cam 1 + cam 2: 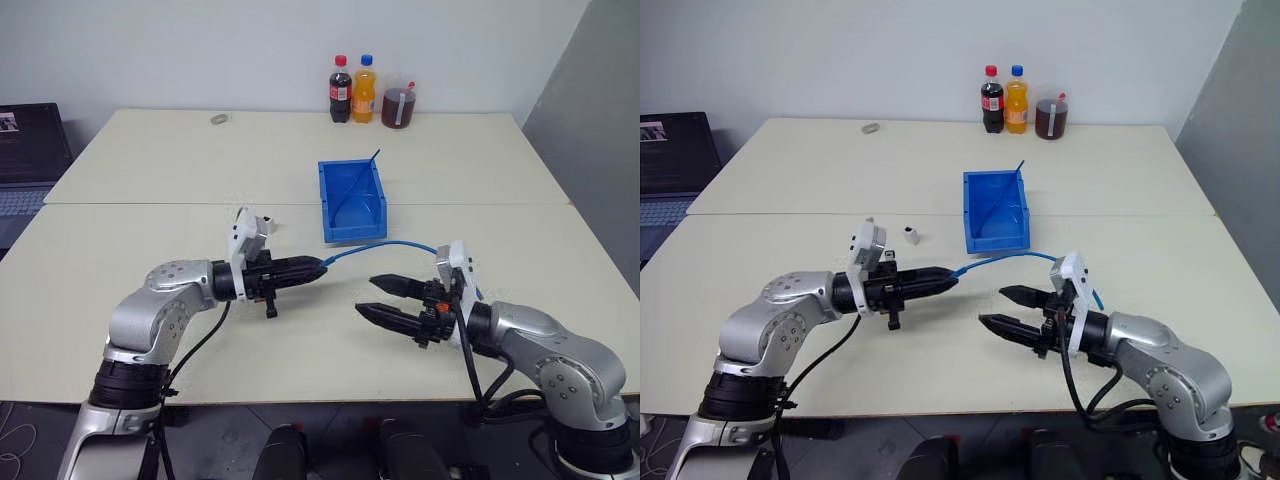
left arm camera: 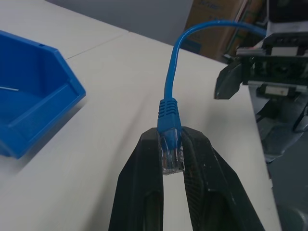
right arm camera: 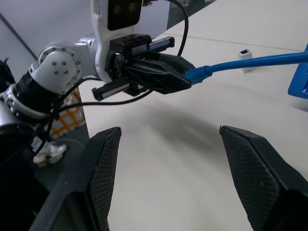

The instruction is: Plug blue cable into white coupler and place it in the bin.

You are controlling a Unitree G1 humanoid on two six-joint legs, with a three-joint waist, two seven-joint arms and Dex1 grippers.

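My left gripper [image 1: 322, 268] hovers above the table, shut on the clear plug of the blue cable [image 2: 169, 86]. From the plug the cable [image 1: 385, 245] arcs to the right, passing behind my right gripper [image 1: 366, 296]. That gripper is open and empty, its fingers pointing left toward the plug. The white coupler [image 1: 911, 234] stands on the table beyond my left wrist, clear of both grippers. The bin [image 1: 352, 232] sits just behind the gap between the two grippers.
Two soda bottles [image 1: 352, 90] and a jug of dark drink [image 1: 398, 106] stand at the table's far edge. A small grey object [image 1: 220, 119] lies far left. A laptop [image 1: 25, 150] sits off the table's left side.
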